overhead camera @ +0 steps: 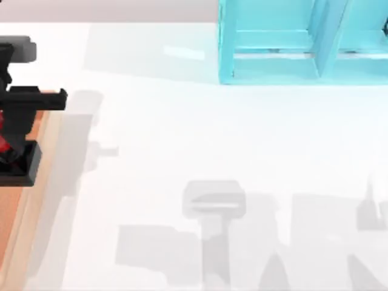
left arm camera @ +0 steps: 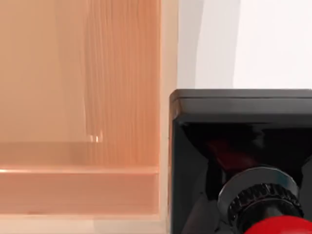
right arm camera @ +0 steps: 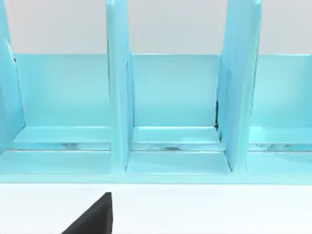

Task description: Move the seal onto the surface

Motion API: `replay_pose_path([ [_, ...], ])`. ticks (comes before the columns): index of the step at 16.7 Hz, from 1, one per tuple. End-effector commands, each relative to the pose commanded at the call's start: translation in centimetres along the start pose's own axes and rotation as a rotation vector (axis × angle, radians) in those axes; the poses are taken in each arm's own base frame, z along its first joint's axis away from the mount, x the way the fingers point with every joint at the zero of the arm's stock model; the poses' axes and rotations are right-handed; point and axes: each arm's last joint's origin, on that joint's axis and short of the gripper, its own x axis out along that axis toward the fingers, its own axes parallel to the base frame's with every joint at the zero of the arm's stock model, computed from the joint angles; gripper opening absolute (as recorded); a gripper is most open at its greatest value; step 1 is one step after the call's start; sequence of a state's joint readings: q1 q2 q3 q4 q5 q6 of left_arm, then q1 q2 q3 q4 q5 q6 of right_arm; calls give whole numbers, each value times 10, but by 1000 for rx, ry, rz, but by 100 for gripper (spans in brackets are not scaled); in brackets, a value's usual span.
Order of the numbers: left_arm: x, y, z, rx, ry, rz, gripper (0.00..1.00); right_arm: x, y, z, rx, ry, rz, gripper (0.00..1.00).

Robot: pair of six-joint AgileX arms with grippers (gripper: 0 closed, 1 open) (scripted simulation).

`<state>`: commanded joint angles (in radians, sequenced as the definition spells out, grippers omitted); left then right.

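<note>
The seal [left arm camera: 239, 146] looms close in the left wrist view, its black square base pointing away and its glossy red knob [left arm camera: 279, 226] nearest the camera. It hangs over the line where the wooden tray meets the white surface [left arm camera: 273, 44]. In the top view my left gripper [overhead camera: 18, 130] is at the far left edge above the tray's rim, shut on the seal, whose red shows between the black fingers [overhead camera: 36, 100]. The surface [overhead camera: 212, 133] spreads to the right of it. A black part of my right gripper [right arm camera: 95, 217] shows low in the right wrist view, facing the shelf.
An orange-brown wooden tray [overhead camera: 24, 230] with a pale raised rim [left arm camera: 168, 73] runs along the table's left side. A light-blue shelf unit [overhead camera: 291, 42] with upright dividers [right arm camera: 117, 97] stands at the back right. Arm shadows lie across the table's front.
</note>
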<state>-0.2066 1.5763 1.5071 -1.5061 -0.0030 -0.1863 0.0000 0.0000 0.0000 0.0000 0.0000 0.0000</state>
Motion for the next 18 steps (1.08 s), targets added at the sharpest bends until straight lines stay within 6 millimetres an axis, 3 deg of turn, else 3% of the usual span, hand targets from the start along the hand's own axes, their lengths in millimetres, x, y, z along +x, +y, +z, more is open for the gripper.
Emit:
replay_pose_path([
  [4,14,-28,24,15,-1,0,0,0,0,0,0,0,0,100],
  [9,56,-100,65,14,-12,0,0,0,0,0,0,0,0,100],
  [13,98,-155,80,2,-6,-1,0,0,0,0,0,0,0,100],
  [15,107,-166,82,0,-5,-2,0,0,0,0,0,0,0,100],
  [18,108,-167,82,0,-5,-2,0,0,0,0,0,0,0,100],
])
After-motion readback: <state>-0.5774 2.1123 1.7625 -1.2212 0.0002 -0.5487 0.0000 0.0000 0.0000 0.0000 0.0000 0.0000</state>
